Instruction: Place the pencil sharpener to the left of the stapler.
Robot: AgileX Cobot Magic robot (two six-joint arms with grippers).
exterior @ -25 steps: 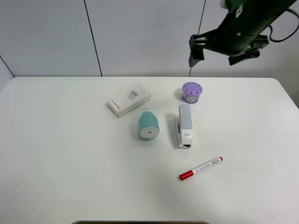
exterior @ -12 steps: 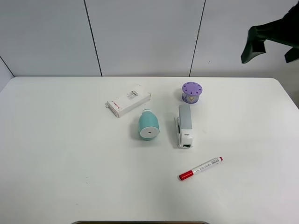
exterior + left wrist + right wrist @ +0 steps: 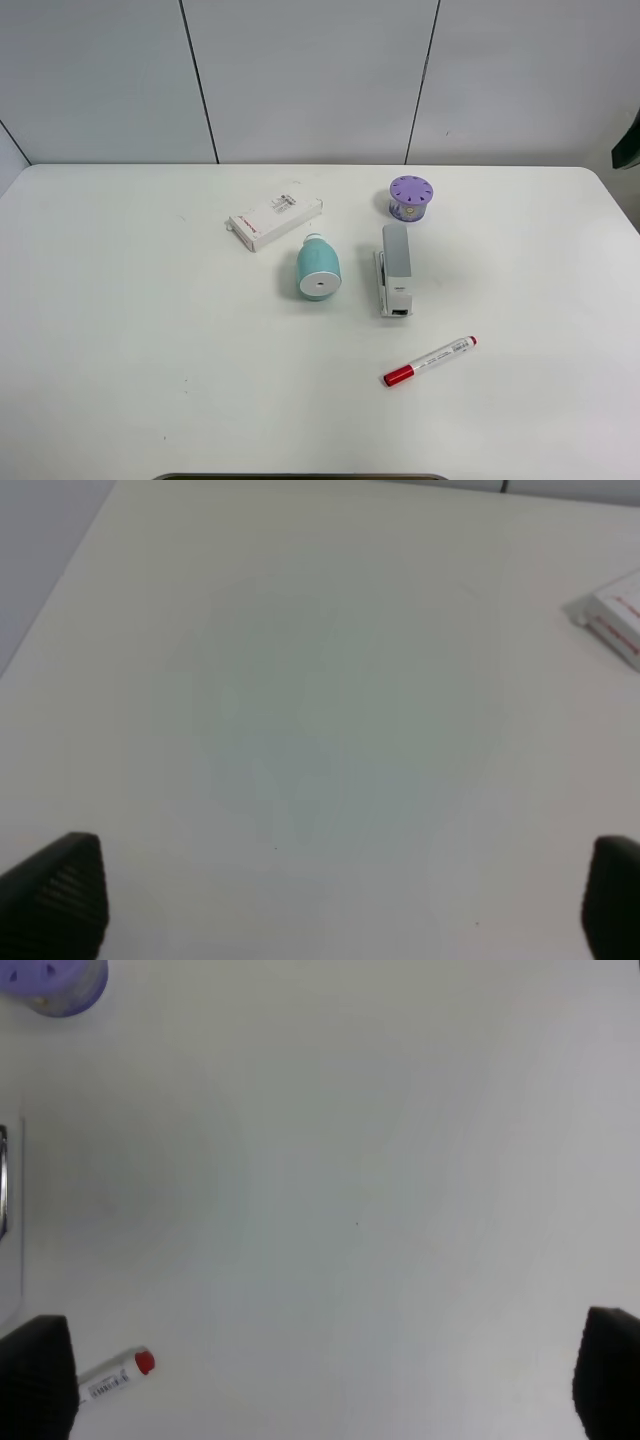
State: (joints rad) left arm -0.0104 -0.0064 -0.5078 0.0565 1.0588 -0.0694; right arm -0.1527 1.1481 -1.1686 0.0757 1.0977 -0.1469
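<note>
Sharpener [image 3: 318, 270]: teal barrel lying on its side near the middle of the table [image 3: 120, 330], white end face toward the front edge, small cap toward the back. It sits just left of the stapler [image 3: 395, 269], a clear gap between them, roughly parallel.

Stapler: grey-white, lengthwise front to back, right of the sharpener.

Right arm: a second ago it hung over the back right of the table; half a second ago it was nearer the right side; now only a dark sliver [image 3: 630, 140] shows beyond the right edge. Right gripper [image 3: 320, 1380]: fingers spread wide at the frame corners, nothing between them, bare table below.

Left gripper [image 3: 330, 895]: fingers likewise wide apart, holding nothing, over the left part of the table.

Other items: white box [image 3: 275, 220] behind the sharpener; purple pot [image 3: 411, 197] behind the stapler; red marker [image 3: 430, 361] toward the front right.

Judgement: the sharpener has not moved across the pictures; with the arm withdrawn and both grippers empty, the placement looks done.
</note>
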